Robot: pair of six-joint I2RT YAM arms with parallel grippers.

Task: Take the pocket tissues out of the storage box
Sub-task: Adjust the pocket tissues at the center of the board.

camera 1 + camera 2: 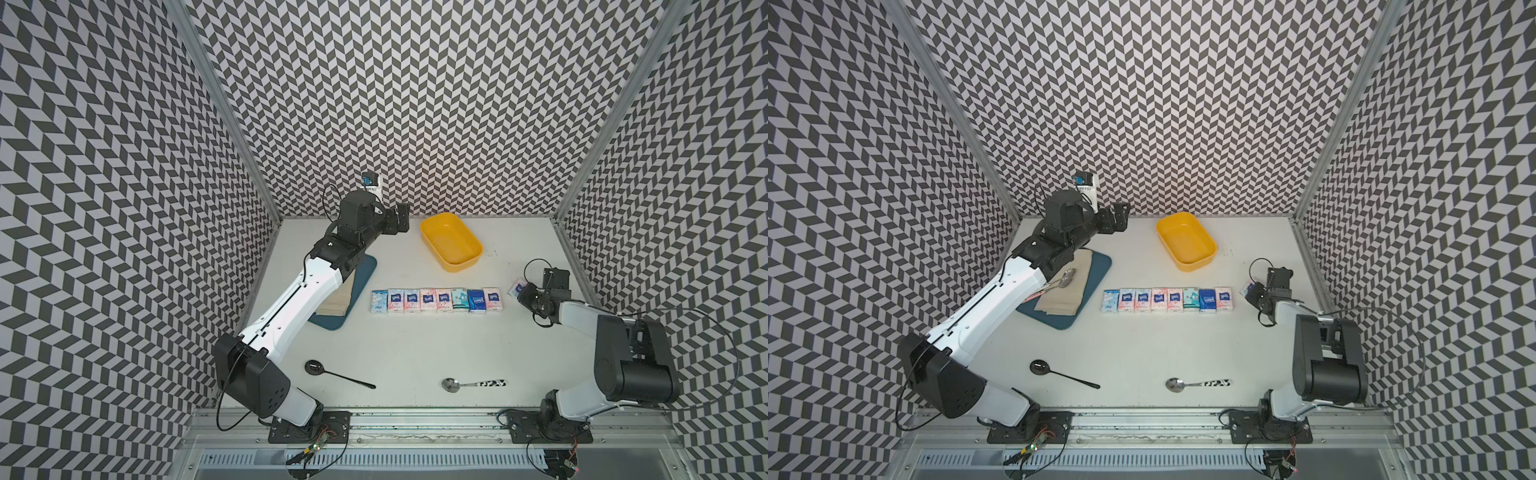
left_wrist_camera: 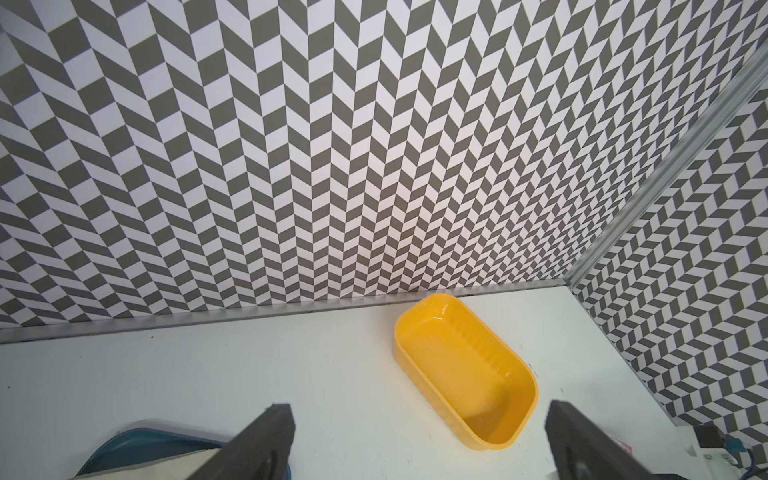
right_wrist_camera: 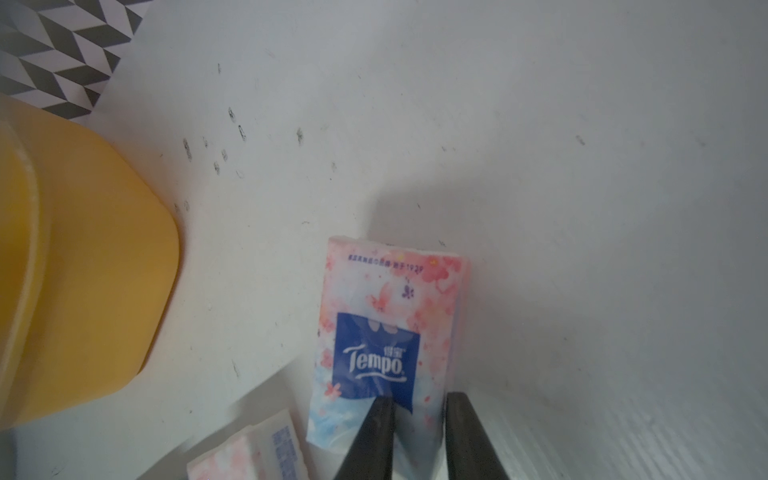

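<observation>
Your left hand [image 2: 417, 411] hovers beside the yellow box [image 1: 451, 243], fingers [image 2: 266, 440] apart; your right hand [image 3: 419, 399] is at one pack [image 3: 386, 316] right of the box; clamped or not, you cannot tell.

White table [image 1: 415, 345]: pocket tissues [image 1: 436, 300], storage box [image 1: 462, 264], tray [image 1: 328, 322], spoons [image 1: 314, 368]

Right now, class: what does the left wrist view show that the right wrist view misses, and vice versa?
Left wrist only: the dark-blue tray with beige cloth, and wide-open jaws. Right wrist only: a pink-white Tempo pack at close-set jaws, and another pack's end. Both: the yellow storage box, white table, chevron wall.
</observation>
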